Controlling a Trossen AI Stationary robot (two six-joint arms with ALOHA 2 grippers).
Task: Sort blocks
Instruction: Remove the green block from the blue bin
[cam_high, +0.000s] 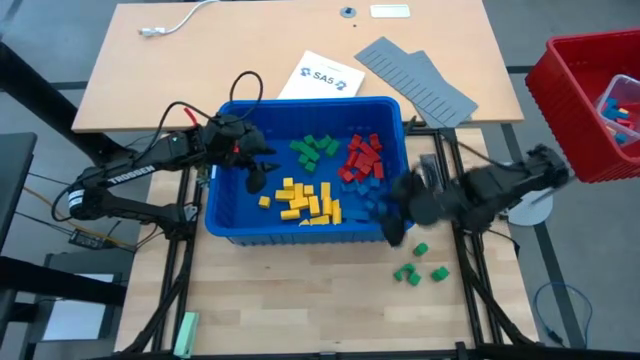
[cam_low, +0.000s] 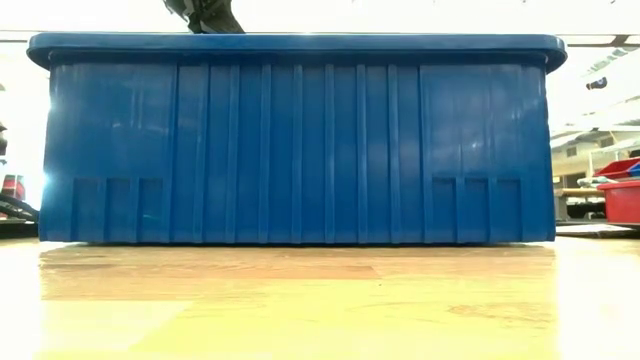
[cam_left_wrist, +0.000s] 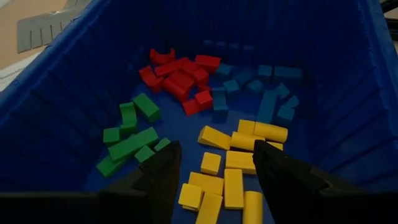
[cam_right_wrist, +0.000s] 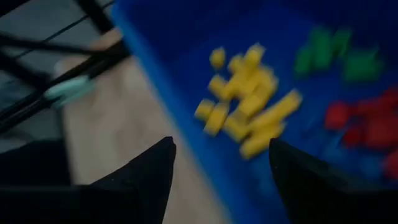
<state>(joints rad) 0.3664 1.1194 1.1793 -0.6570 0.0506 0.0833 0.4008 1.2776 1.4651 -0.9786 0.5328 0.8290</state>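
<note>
Even overhead light, one view smeared

The right tool (cam_high: 392, 222) shows motion blur; its wrist view is wholly smeared. Backlight glares above the blue plastic bin (cam_low: 300, 140), whose outer side wall is in shade.

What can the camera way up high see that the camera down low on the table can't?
Only the high view shows inside the blue bin: yellow blocks, green blocks, red blocks. It also shows a few green blocks on the table, the grey ridged panels, the left gripper and the right gripper, both open.

Only the low view shows the bin's whole ribbed side wall.

Both show the blue bin, the wooden table and the red basket.
</note>
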